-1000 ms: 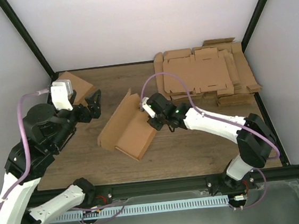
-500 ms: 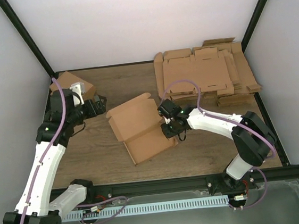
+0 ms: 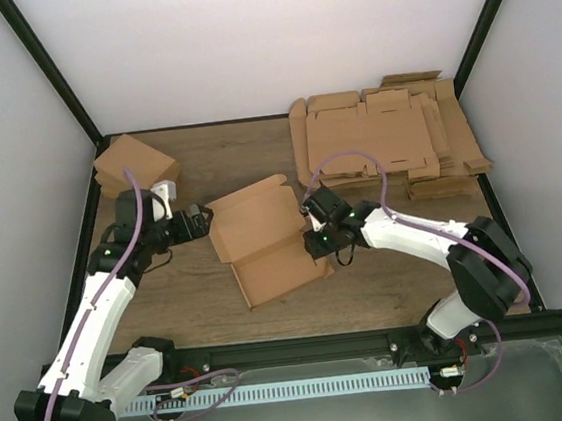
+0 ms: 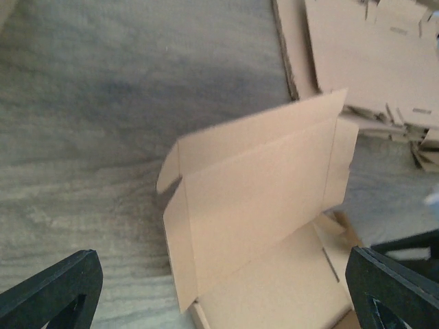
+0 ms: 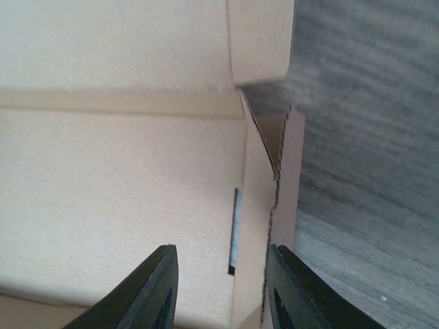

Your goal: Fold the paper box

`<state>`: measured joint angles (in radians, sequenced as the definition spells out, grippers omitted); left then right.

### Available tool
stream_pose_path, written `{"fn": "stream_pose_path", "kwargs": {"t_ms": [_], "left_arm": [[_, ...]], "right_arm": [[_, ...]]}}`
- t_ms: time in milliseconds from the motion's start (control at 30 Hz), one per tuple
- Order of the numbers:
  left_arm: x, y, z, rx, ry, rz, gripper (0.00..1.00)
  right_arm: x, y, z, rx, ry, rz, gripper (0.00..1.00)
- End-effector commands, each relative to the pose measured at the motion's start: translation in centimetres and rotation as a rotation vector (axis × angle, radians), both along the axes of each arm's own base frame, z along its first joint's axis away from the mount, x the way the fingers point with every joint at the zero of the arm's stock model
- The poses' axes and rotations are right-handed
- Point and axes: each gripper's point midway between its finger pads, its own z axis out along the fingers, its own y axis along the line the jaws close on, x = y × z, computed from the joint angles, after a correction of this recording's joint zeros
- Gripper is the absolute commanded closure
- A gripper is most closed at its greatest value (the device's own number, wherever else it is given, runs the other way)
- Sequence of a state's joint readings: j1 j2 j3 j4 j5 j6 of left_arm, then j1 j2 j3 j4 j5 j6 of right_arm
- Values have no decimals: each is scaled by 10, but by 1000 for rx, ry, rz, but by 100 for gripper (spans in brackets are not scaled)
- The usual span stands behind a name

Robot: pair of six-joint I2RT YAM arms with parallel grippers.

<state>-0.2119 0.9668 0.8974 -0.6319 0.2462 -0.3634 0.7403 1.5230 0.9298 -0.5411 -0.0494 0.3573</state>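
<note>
Paper box (image 3: 264,240) lies near the middle of the table (image 3: 181,306), its base flat toward the near edge and its lid panel standing up along the far side. The right gripper (image 3: 311,235) sits at the box's right end, fingers partly spread, with the thin side wall between them but not pinched. The left gripper (image 3: 200,222) hangs just beside the left end, spread wide and touching nothing. The step in hand looks like raising the end walls. To do it well, I judge, each gripper should push at the crease, not the flap tip. One should steady the base so it cannot slide, and the end tabs should go inward before the lid comes down
</note>
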Motion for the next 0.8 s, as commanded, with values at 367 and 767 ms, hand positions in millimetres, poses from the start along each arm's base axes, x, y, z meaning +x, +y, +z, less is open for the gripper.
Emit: {"fn": "stream_pose_path", "kwargs": {"t_ms": [367,767], "left_arm": [[-49,-25,-85,-212,251,16,6],[-73,-44,-138,-223,386,-14,27]], "right_arm": [[32,-35,76,441,-95,-136,42],[8,-53,23,739,139,-195,43]]}}
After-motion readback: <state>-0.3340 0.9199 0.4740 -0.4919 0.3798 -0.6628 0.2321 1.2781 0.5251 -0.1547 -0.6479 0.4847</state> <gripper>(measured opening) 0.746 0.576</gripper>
